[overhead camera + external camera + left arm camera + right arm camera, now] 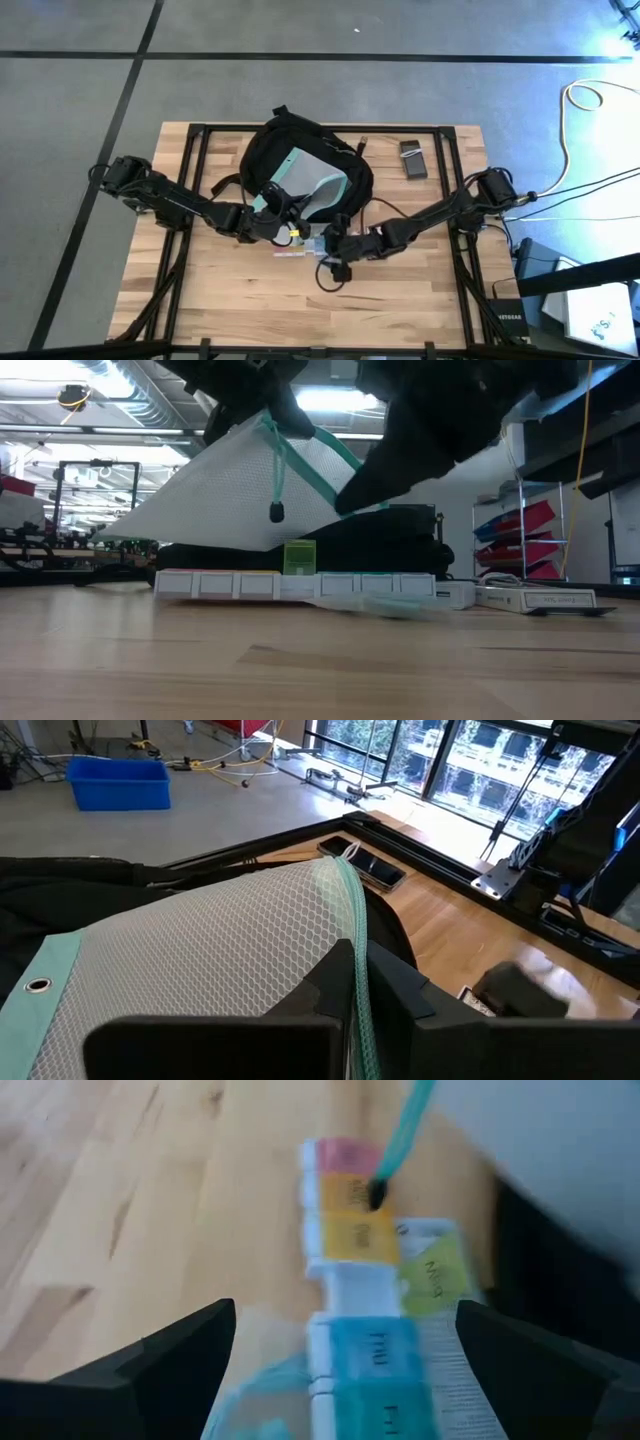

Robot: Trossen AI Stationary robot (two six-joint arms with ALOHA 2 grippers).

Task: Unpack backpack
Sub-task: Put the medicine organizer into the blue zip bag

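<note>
Pill organizer [300,585] lies nearest on the counter [400,300], just before the backpack [300,150].
Backpack sits far-center; left claw [272,205] is clamped on the mesh pouch [200,950], right claw [340,1350] spread wide above the organizer, holding nothing.

high: we're straight above the table [250,300]
low: tabletop level, facing the room
wrists: right up close
shared: the pouch [305,180], we see it from high, low, left wrist

Backpack at table centre, pouch on top.
The pill organizer [300,250] lies at six o'clock of the backpack [300,160]; a phone [412,160] at three.
</note>
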